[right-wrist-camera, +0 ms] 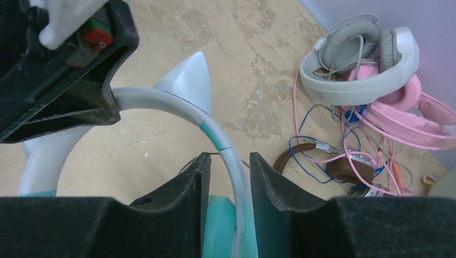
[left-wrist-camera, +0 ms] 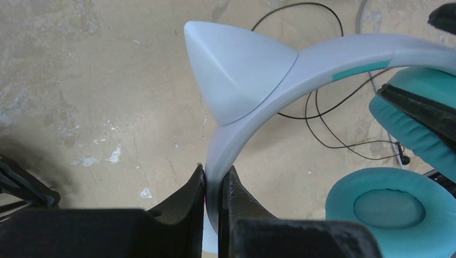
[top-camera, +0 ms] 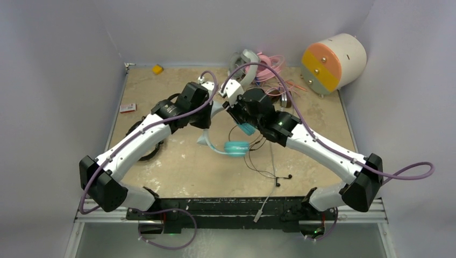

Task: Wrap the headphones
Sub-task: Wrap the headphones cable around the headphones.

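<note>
From above, the headphones (top-camera: 236, 148) are partly hidden, the white band and both teal cups showing. The left gripper (left-wrist-camera: 215, 174) pinches their white band tight between its jaws. The right gripper (right-wrist-camera: 228, 161) has jaws a little apart, the band loose between them.

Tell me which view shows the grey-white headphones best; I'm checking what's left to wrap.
Right wrist: the grey-white headphones lie in full view over the pink pair. Top external shows them small and partly hidden. Left wrist misses them.
</note>
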`<control>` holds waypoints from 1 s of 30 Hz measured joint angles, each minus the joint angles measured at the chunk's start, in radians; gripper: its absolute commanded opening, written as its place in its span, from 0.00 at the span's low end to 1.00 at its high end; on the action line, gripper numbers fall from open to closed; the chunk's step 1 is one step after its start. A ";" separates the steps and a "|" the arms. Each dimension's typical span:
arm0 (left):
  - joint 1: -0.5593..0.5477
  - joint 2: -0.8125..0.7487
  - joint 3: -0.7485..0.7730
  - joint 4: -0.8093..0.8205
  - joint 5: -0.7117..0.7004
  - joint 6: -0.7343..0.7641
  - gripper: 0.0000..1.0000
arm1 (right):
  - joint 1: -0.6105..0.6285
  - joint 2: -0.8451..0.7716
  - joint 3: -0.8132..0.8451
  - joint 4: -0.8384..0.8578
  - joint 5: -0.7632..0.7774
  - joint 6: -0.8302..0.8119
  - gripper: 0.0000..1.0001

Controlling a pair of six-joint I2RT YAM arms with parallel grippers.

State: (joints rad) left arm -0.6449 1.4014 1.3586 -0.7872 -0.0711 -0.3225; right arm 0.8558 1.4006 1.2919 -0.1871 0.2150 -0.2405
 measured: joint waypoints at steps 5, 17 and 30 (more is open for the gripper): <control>0.003 -0.007 -0.013 -0.003 0.023 -0.032 0.00 | -0.047 -0.053 0.003 -0.030 -0.036 0.074 0.39; 0.260 -0.082 -0.092 -0.008 0.146 -0.055 0.00 | -0.332 -0.340 -0.225 -0.021 -0.230 0.288 0.65; 0.278 -0.191 -0.069 -0.054 0.064 -0.052 0.00 | -0.335 -0.531 -0.764 0.193 -0.261 0.422 0.87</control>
State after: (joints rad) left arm -0.3664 1.2102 1.2892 -0.8413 -0.0067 -0.3748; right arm 0.5213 0.8700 0.5278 0.0059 -0.0463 0.1814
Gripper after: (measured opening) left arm 0.060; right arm 0.809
